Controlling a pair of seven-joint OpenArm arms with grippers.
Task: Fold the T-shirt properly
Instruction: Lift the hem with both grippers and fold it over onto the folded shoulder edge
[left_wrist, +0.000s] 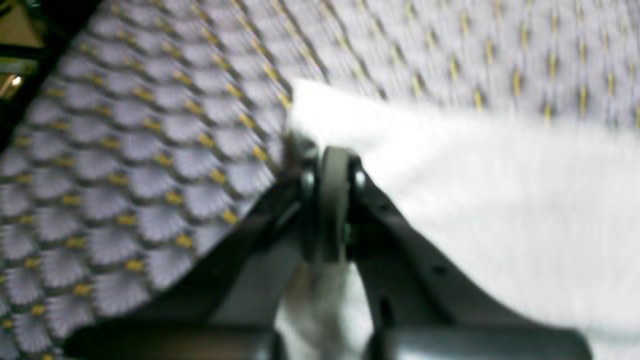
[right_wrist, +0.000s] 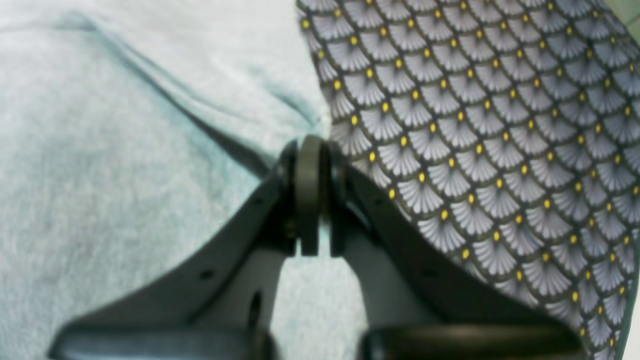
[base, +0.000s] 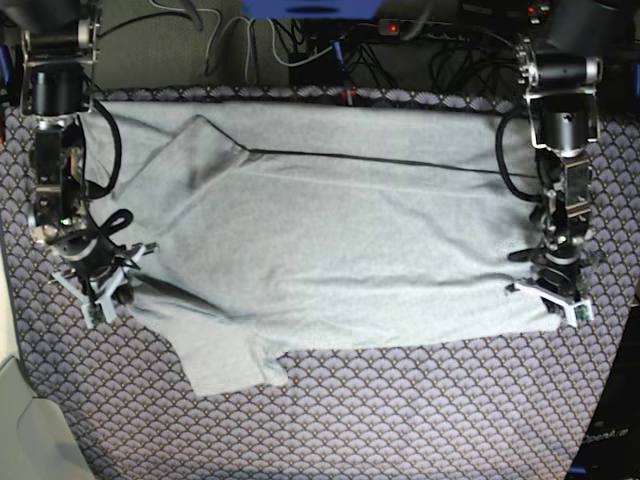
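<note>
Right pincer: black fingers pressed together on a fold at the edge of the large light heather-grey cotton T-shirt, seen closest in the right wrist view.
Left pincer: dark fingers closed on the T-shirt's pale corner; picture blurred.
T-shirt: spread wide across the desk between both arms, one short sleeve pointing toward the near edge, a dark seam line running along the far side.
Desk cover: purple-grey fan-patterned tablecloth with yellow dots, showing around the shirt.
Behind: loose pale grey cables.
</note>
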